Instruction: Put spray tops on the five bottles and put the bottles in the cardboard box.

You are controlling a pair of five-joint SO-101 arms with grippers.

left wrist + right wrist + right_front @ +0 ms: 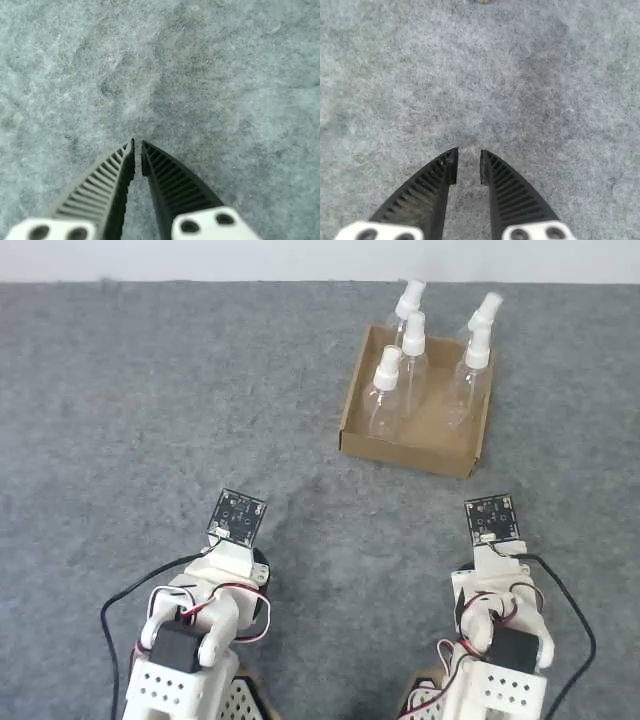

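Ribbed black fingers (167,177) of the left gripper (138,146) come nearly together, only a sliver between the tips, nothing held. Grey felt (210,75) lies under and ahead of them. Right gripper (469,154): tips parted a little, a narrow gap, also empty, over the same felt. Cardboard box (405,453) sits ahead of the right gripper and well apart from it; from the left gripper it lies ahead and off to the right, farther still. Five clear bottles (384,408) stand in the box, three toward the middle, two at its far wall. Each carries a white spray top (387,368). Neither gripper touches box or bottles.
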